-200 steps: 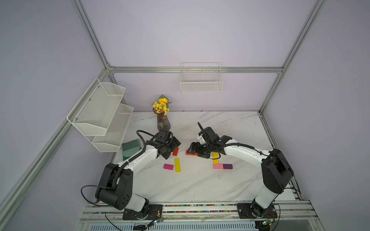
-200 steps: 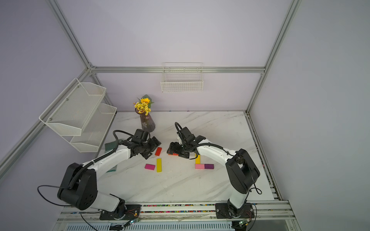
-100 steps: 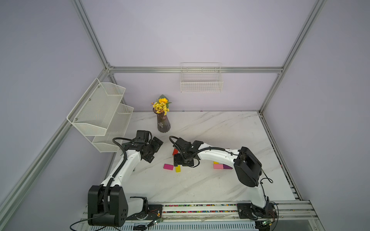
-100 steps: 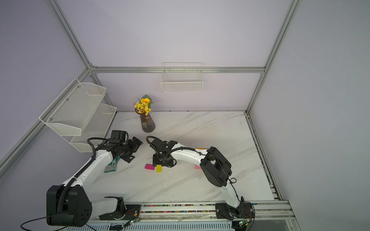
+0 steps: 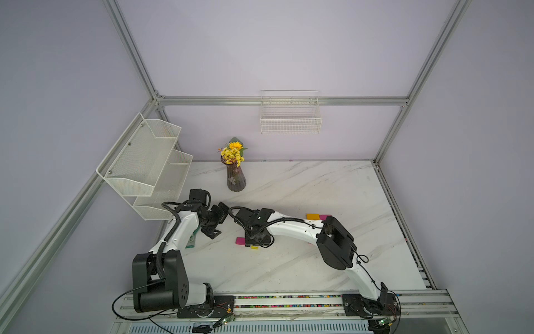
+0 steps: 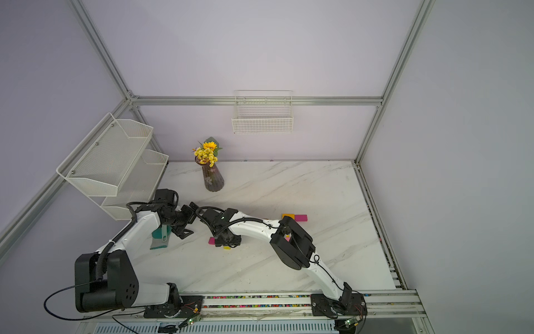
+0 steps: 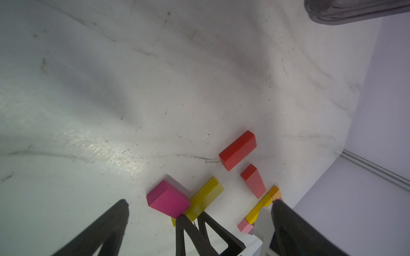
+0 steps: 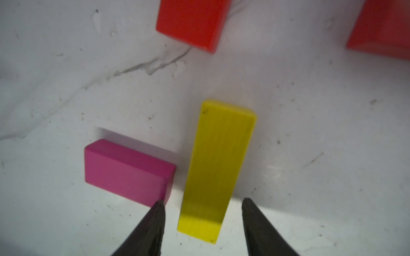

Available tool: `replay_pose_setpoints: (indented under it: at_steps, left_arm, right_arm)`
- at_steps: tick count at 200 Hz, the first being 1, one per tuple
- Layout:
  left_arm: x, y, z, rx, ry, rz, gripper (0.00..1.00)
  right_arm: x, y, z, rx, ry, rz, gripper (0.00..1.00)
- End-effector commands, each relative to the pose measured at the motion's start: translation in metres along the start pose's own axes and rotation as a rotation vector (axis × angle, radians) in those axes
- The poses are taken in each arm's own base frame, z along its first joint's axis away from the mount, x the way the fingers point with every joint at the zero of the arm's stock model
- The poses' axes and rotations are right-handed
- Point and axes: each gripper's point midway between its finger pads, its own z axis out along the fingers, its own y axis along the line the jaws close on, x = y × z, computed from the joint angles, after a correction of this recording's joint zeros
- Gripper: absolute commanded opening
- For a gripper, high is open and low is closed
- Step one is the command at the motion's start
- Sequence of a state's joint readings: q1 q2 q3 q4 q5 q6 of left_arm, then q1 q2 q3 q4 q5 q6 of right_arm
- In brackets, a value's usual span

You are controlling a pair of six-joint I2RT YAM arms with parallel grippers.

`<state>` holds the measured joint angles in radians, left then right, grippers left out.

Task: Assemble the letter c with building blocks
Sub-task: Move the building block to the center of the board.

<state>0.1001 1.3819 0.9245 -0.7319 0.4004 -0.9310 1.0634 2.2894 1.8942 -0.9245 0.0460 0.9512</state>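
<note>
**A:** Where's the long yellow block [image 8: 219, 164]?

**B:** Flat on the marble tabletop [image 5: 289, 266], left of its middle and nearer the front edge than the back. In both top views only a sliver of yellow shows from under the right gripper [image 8: 202, 203].

**A:** Which way does it run from the claw?

**B:** Straight out ahead. Its near end sits between the two fingers, and the long axis points away toward the red blocks [image 8: 190, 22]. So the jaws would close across its short width.

**A:** Clamped already?

**B:** Not that I can see. The fingers stand apart, one at each long side, with a strip of table between each tip and the block.

**A:** Anything crowding it?

**B:** A magenta block [image 8: 128, 172] lies crosswise just beside the long side that faces the tabletop's left edge. Its corner is right at one fingertip, so I'd judge the closing finger could nudge it.

**A:** And the other arm?

**B:** The left gripper [image 5: 218, 220] hangs spread wide and empty, toward the left edge, near the block but off it. The right one is plainly nearer, so the pick looks like its job.
</note>
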Motion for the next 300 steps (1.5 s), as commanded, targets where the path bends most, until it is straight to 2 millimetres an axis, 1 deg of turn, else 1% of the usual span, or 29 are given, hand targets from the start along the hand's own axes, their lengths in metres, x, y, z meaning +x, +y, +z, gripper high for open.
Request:
replay_pose_setpoints:
  at_steps: [1,31,53,55,60,92,114,128,146,168,185,202,225,244,263,300]
  left_arm:
    - [-0.002,-0.014,-0.006,0.057,0.025,0.051,1.0]
    - [-0.002,-0.019,-0.005,0.076,0.036,0.062,1.0]
    - [-0.003,-0.024,-0.006,0.096,0.036,0.069,1.0]
    - [-0.003,-0.021,0.0,0.081,0.051,0.059,1.0]
    - [-0.004,-0.02,0.003,0.077,0.057,0.056,1.0]
    - [-0.003,-0.02,0.006,0.081,0.071,0.053,1.0]
    - [-0.003,-0.02,0.007,0.082,0.074,0.054,1.0]
    - [-0.003,-0.019,0.008,0.082,0.077,0.055,1.0]
    - [-0.003,-0.02,0.008,0.084,0.079,0.057,1.0]
    - [-0.002,-0.02,0.009,0.086,0.086,0.058,1.0]
    - [-0.001,-0.021,0.01,0.092,0.09,0.059,1.0]
    - [-0.001,-0.023,0.01,0.104,0.093,0.063,1.0]
    - [0.001,-0.023,0.01,0.112,0.1,0.067,1.0]
    - [0.003,-0.024,0.01,0.123,0.108,0.068,1.0]
    - [0.006,-0.024,0.01,0.133,0.117,0.07,1.0]
    - [0.012,-0.025,0.008,0.144,0.121,0.082,1.0]
  right_arm:
    - [0.002,-0.011,-0.003,0.053,-0.02,0.039,0.58]
    - [0.0,-0.013,-0.006,0.061,-0.034,0.055,0.58]
    - [-0.001,-0.014,-0.001,0.077,-0.032,0.058,0.58]
    - [-0.001,-0.014,-0.001,0.078,-0.031,0.058,0.58]
    - [-0.001,-0.013,0.0,0.077,-0.033,0.06,0.58]
    - [-0.004,-0.01,0.006,0.089,-0.033,0.069,0.58]
    - [-0.007,-0.004,0.013,0.082,-0.031,0.068,0.58]
    - [-0.006,-0.002,0.017,0.081,-0.023,0.07,0.56]
    - [-0.004,-0.003,0.02,0.088,-0.012,0.072,0.51]
    - [-0.003,-0.009,0.017,0.107,-0.016,0.079,0.37]
    - [-0.004,-0.014,0.008,0.112,-0.035,0.094,0.23]
    - [-0.006,-0.018,-0.002,0.109,-0.054,0.104,0.17]
    - [-0.011,-0.025,-0.016,0.104,-0.078,0.118,0.12]
    - [-0.012,-0.033,-0.022,0.109,-0.088,0.126,0.11]
    - [-0.013,-0.043,-0.026,0.11,-0.089,0.139,0.11]
    - [-0.016,-0.058,-0.025,0.1,-0.089,0.164,0.11]
